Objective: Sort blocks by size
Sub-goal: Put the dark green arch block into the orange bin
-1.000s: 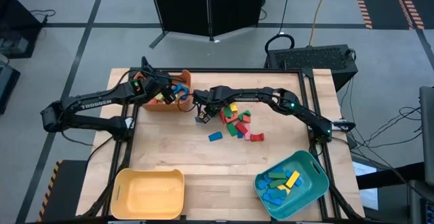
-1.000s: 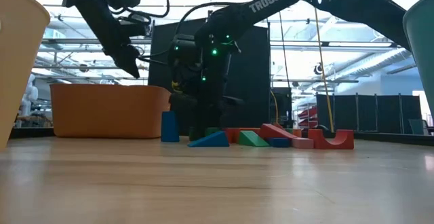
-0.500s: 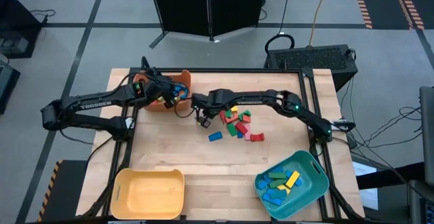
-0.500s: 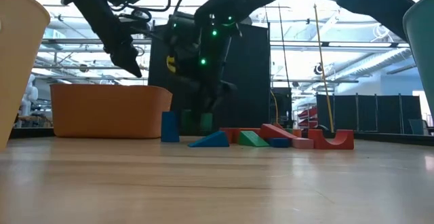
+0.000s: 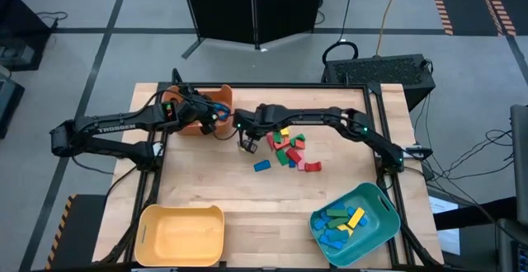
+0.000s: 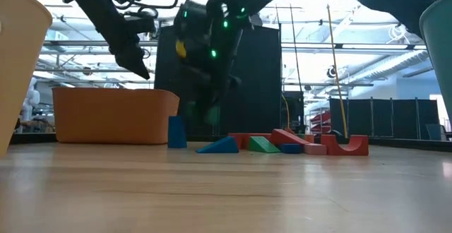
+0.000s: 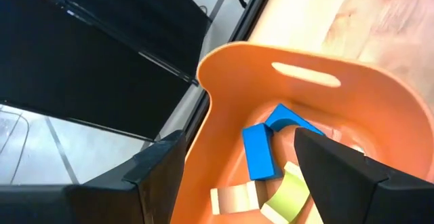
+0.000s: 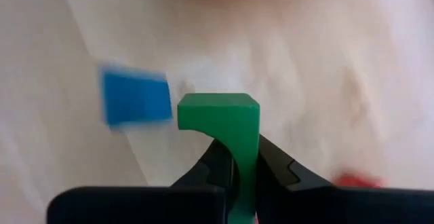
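A green block [image 8: 227,125] is pinched between the two dark fingers [image 8: 213,166] of the right gripper [image 5: 247,143]. The fingers are squeezed tight on the thin part of it. The block is up off the table [image 5: 214,185], and the table shows below it.

Just beside this gripper, down on the wood, stands a small blue block [image 6: 176,131]. It is between the gripper and the orange bin [image 5: 223,97]. On the other side of the gripper, near it, lies a loose pile of blocks [image 5: 287,147], red, green, yellow and blue. One flat blue block [image 5: 261,166] lies a little apart from the pile, close to the gripper. A red arch block [image 6: 346,145] sits at the far edge of the pile.

The left gripper [image 5: 210,114] hangs over the orange bin, and its fingers [image 7: 352,173] are spread wide with nothing between them. Right under it, inside the bin, are two blue blocks [image 7: 261,153] and a pale green one [image 7: 288,191].

Well away from both grippers, at the near side of the table, are a yellow bin [image 5: 181,235] and a teal bin [image 5: 375,202]. The teal bin has blue, green and yellow blocks in it.
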Tool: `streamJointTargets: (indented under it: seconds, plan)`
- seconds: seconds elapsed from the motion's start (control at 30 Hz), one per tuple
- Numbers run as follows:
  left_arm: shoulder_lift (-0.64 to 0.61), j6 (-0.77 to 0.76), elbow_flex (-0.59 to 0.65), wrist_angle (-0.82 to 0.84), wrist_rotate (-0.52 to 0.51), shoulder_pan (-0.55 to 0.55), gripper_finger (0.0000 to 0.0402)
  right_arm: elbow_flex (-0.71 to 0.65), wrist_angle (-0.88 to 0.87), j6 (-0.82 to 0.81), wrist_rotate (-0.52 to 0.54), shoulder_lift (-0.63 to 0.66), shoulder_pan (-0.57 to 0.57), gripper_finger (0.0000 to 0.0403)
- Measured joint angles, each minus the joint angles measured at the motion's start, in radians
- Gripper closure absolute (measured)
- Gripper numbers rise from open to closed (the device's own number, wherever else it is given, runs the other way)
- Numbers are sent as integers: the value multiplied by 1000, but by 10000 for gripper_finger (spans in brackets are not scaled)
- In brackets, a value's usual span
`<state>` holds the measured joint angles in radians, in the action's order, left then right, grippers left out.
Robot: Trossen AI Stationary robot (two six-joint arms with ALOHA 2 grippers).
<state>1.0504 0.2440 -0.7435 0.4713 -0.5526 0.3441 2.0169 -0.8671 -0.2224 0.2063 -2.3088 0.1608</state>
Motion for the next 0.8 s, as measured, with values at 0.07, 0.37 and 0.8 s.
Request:
streamJointTargets:
  seconds: [0.07, 0.37, 0.8]
  plan:
    - [0, -1, 0, -10, 1, -1, 126, 1, 8, 16, -3, 29, 2, 382]
    - [0, -28, 0, -24, 44, -22, 126, -2, 40, 98, -30, 61, 22, 383]
    - [0, -27, 0, -47, 44, -25, 126, -140, 118, 175, -82, 211, 62, 384]
